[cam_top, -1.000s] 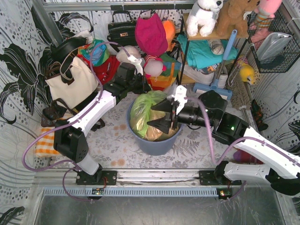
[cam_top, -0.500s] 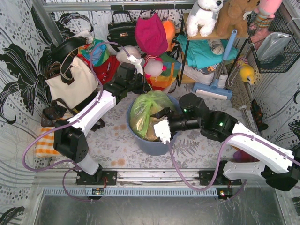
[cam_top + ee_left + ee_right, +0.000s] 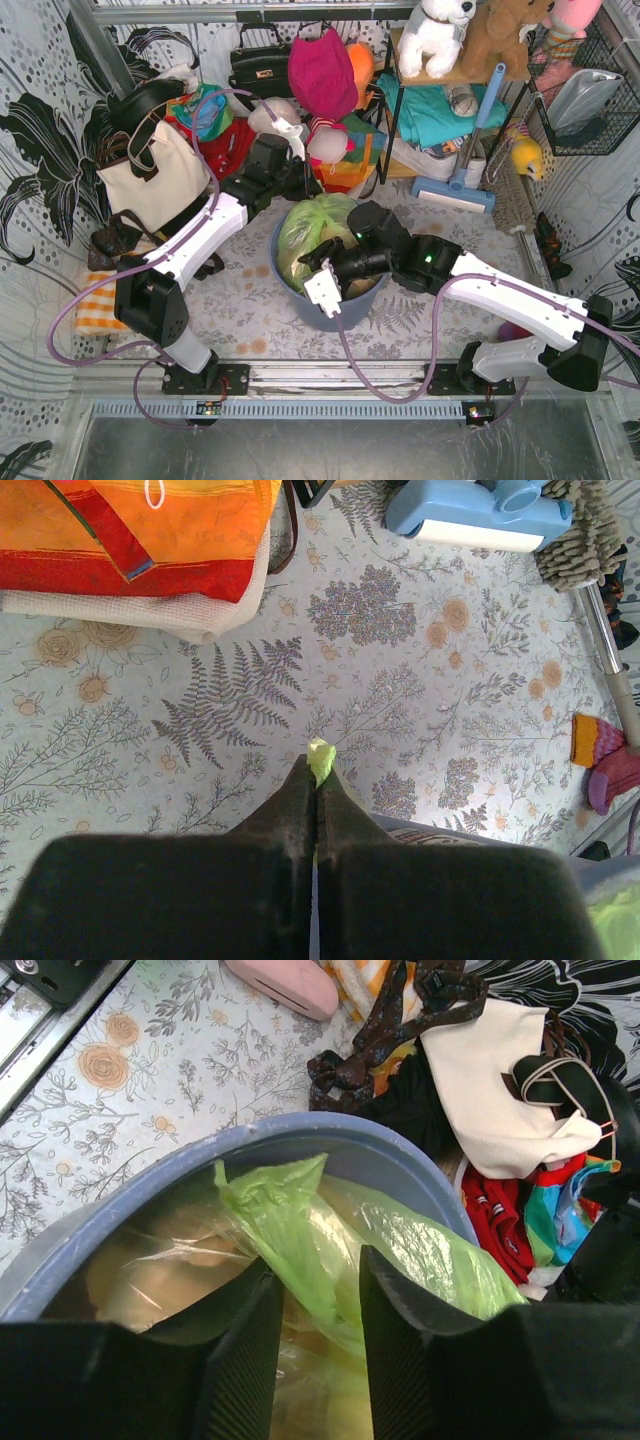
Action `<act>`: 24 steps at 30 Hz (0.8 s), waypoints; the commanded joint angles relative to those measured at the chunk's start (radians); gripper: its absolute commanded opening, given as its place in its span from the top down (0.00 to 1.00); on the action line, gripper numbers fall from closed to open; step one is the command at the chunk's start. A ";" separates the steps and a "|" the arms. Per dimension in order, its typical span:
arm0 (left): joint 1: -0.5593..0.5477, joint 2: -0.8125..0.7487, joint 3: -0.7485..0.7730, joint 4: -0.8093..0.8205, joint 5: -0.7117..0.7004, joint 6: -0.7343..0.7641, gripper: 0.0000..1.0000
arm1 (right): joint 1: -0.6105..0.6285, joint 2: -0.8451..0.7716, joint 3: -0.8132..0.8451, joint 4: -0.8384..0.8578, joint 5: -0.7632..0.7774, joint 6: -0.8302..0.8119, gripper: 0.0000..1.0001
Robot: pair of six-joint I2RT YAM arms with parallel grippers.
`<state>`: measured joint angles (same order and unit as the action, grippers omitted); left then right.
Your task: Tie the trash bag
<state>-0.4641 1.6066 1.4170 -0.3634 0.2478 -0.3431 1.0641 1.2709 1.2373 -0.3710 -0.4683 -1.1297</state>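
Where the trash bag (image 3: 318, 228) is: inside the round blue bin (image 3: 345, 308) at the centre of the top view. Its light-green film bulges above the rim and tan paper shows through it.
Left gripper (image 3: 316, 780): clenched, with the fingers pressed together and a small tip of the green film sticking out between them. In the top view it is at the upper left edge of the bag.
Right gripper (image 3: 315, 1280): over the bin, coming from the lower right. Its fingers (image 3: 248, 1320) stand apart, one on each side of a raised fold of the bag, and are not closed on it.
Table (image 3: 250, 300): covered with a flower-printed cloth, carries the bin.
White canvas tote (image 3: 155, 180): at the left of the frame, well apart from the bin.
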 commanded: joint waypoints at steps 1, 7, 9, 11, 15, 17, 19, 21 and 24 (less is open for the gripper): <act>-0.003 -0.012 0.023 -0.001 0.008 0.000 1.00 | 0.004 -0.014 -0.021 0.075 -0.050 -0.014 0.73; -0.003 -0.019 0.023 0.015 -0.007 0.001 1.00 | 0.004 -0.103 -0.074 0.170 -0.075 0.127 1.00; -0.002 -0.036 0.024 0.033 -0.017 0.002 1.00 | 0.004 -0.148 -0.113 0.237 -0.078 0.202 1.00; -0.002 -0.068 0.029 0.069 -0.022 0.005 1.00 | 0.004 -0.189 -0.133 0.300 -0.074 0.289 1.00; -0.004 -0.133 0.091 0.152 0.019 0.016 1.00 | 0.003 -0.248 -0.088 0.373 -0.097 0.433 1.00; -0.006 -0.161 0.135 0.194 0.060 0.015 1.00 | 0.003 -0.270 -0.044 0.388 -0.148 0.495 1.00; -0.011 -0.188 0.152 0.234 0.088 0.013 1.00 | 0.003 -0.290 -0.018 0.395 -0.197 0.552 1.00; -0.011 -0.207 0.148 0.254 0.095 0.003 1.00 | 0.003 -0.316 -0.036 0.413 -0.245 0.623 1.00; -0.011 -0.201 0.106 0.237 0.098 0.005 1.00 | 0.004 -0.375 -0.176 0.481 -0.256 0.731 1.00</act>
<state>-0.4808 1.4025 1.5417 -0.2096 0.3336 -0.3428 1.0645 0.9649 1.1675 -0.0109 -0.6140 -0.5987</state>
